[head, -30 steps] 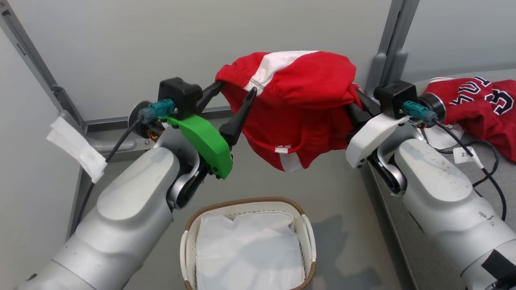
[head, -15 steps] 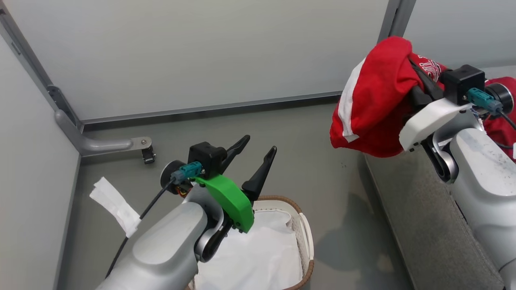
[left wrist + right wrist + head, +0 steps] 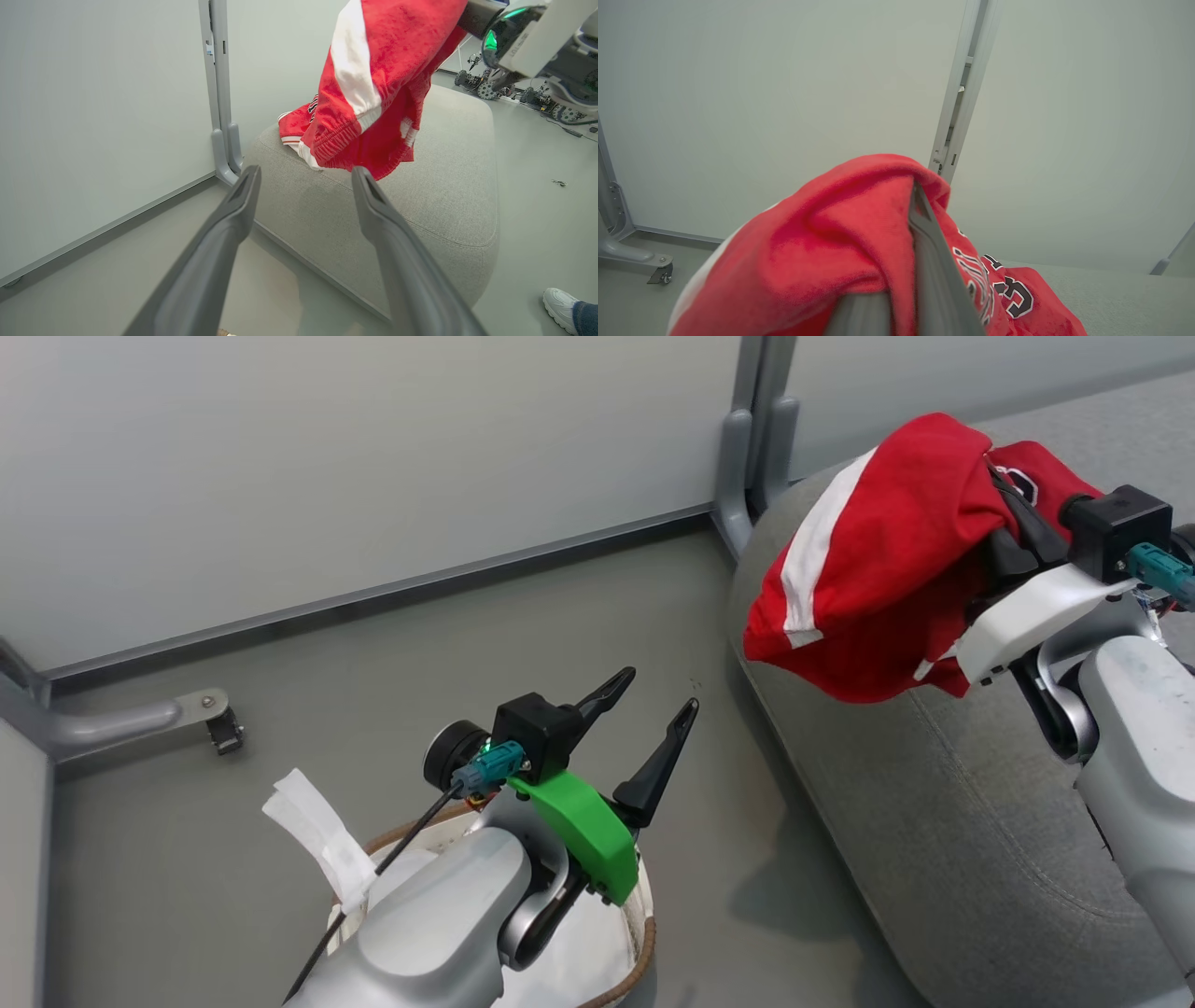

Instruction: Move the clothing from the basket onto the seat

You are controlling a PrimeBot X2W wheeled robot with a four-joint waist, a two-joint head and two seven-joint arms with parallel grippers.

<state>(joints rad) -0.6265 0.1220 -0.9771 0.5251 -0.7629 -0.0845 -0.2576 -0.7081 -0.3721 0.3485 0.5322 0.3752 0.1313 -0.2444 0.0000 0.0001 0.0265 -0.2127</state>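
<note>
One right hand [image 3: 917, 200] pinches the clothing [image 3: 878, 569], drooping lengthwise above the seat [image 3: 934, 821] (left hand [image 3: 659, 689] spread).

A second ago only the right gripper held the clothing [image 3: 878, 579] at 12 o'clock, above the basket [image 3: 644, 933]. Then the left gripper [image 3: 661, 689] dropped low toward 6 o'clock, jaws wide apart. The right gripper [image 3: 1001, 527] has carried the clothing to 2 o'clock, over the seat [image 3: 934, 821]. The head camera turned too.
</note>
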